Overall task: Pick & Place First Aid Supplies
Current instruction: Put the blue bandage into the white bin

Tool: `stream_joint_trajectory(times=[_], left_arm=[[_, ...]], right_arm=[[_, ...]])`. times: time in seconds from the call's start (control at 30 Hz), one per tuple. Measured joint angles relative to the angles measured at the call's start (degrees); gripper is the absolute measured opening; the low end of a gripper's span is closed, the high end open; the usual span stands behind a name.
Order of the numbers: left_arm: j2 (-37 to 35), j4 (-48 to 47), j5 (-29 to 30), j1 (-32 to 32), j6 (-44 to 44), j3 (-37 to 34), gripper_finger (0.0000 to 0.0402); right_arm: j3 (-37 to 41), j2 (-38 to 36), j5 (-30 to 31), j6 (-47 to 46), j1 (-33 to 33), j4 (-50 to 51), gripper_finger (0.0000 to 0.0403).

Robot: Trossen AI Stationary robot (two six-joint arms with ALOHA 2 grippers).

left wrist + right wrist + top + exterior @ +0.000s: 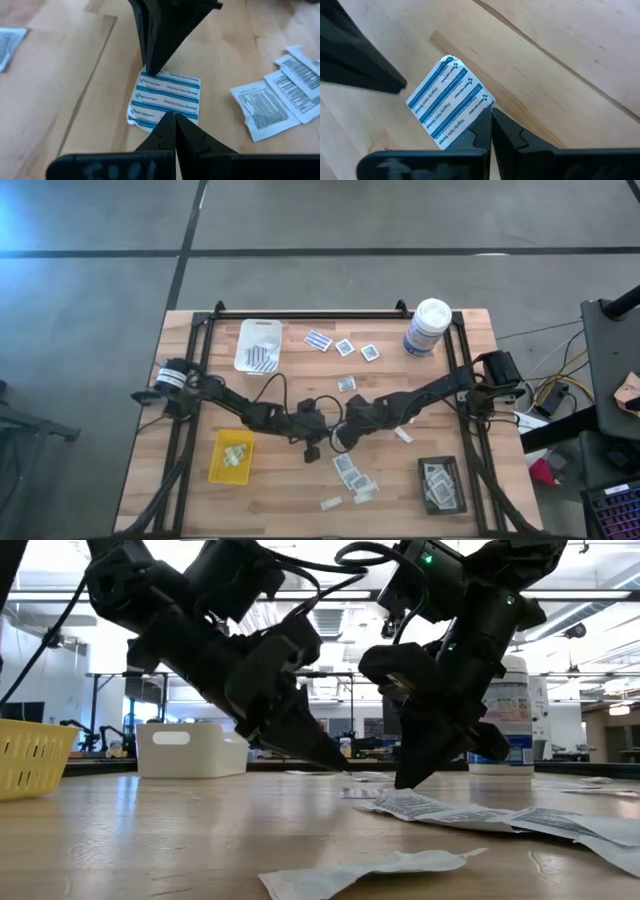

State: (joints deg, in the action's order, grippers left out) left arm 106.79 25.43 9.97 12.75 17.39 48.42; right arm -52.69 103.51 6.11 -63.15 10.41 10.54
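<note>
A blue-and-white striped packet [166, 97], one of the first aid supplies, sits between my two grippers over the middle of the table. My left gripper [174, 119] is shut on nothing, just beside one edge of it. My right gripper [490, 119] is shut on the opposite side and shows in the left wrist view as a dark wedge [150, 67]. More packets lie on the table just beside them [272, 102]. In the high view both arms meet at mid-table [325, 430] and hide the packet. My left gripper holds its two shut fingers empty near the striped packet's edge [169, 111], coming in on a slant from the table's left. Whether the packet is clear of the wood I cannot tell. My right gripper pinches the packet at its opposite side, near a corner [479, 111], between its shut fingers, pointing steeply down from the table's right. The packet's free corner [447, 61] curls up a little.
A white tray [258, 345] stands at the back left, a yellow tray [231, 456] at the front left, and a black tray [441, 485] at the front right. A tall white canister [427, 328] stands at the back right. Loose packets lie at the back [345, 347] and the front [350, 472].
</note>
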Motion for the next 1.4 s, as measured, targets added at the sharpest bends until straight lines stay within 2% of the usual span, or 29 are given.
stream_joint_trajectory(times=[0.3,0.6,0.77,0.9,1.1,1.4], left_arm=[[-2.1,-2.3,0.0,0.0,-2.5,0.1,0.0013],[-2.1,-3.1,0.1,-0.2,-1.8,0.4,0.0114],[-2.8,-6.9,-1.0,-0.5,-0.8,1.2,0.0145],[-5.0,-11.5,-5.3,-1.1,-0.8,2.2,0.0149],[-8.6,-12.4,-10.8,-1.9,0.4,2.2,0.0149],[-8.8,-12.2,-13.0,-1.9,3.8,2.5,0.0149]], right_arm=[[-0.2,-1.2,-0.1,4.1,1.3,0.2,0.0008],[-1.6,-2.0,0.0,8.1,2.9,0.0,0.0008],[-2.0,-2.5,0.4,9.6,3.9,0.0,0.0008],[-2.1,-3.7,1.8,11.0,4.9,0.0,0.0008],[-2.2,-4.4,4.3,13.5,6.8,-0.5,0.0008],[-5.8,-4.4,7.8,17.9,9.3,-0.6,0.0008]])
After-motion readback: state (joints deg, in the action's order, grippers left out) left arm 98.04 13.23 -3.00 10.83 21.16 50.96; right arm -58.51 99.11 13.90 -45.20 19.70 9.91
